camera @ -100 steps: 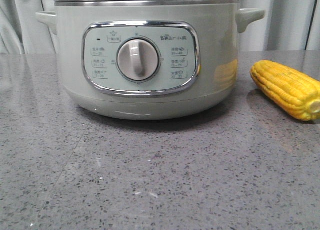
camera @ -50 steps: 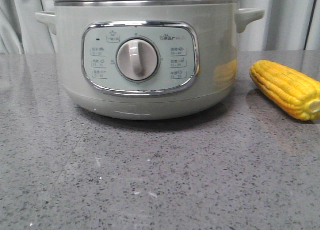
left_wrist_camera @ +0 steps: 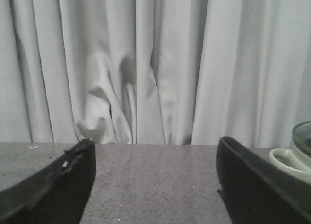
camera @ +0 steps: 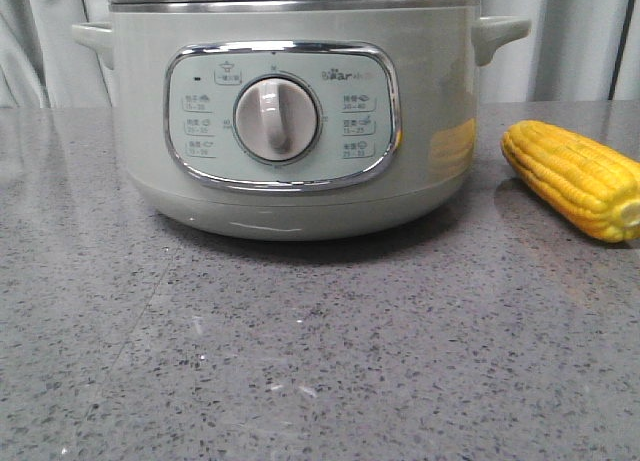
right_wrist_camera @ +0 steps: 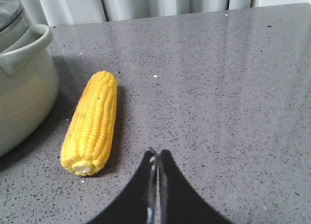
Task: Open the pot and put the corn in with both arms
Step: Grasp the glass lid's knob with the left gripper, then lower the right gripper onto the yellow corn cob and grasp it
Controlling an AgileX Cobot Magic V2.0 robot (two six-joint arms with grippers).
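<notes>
Yellow corn (camera: 575, 178) lies right of the sage-green pot (camera: 290, 111), stub end frontward; left jaws released, right jaws clenched

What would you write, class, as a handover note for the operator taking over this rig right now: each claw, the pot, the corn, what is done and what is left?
Left claw: open, empty, low over the table, the pot's handle just in view beside it.
Right claw: shut, empty, above the table, close to the corn but not touching it.
Pot: upright on the table, dial facing the front camera, glass lid on it.
Corn: lying on the table on the robot's right of the pot, apart from it.
Done: nothing yet.
Left: take the lid off, pick up the corn, put it in the pot.
</notes>
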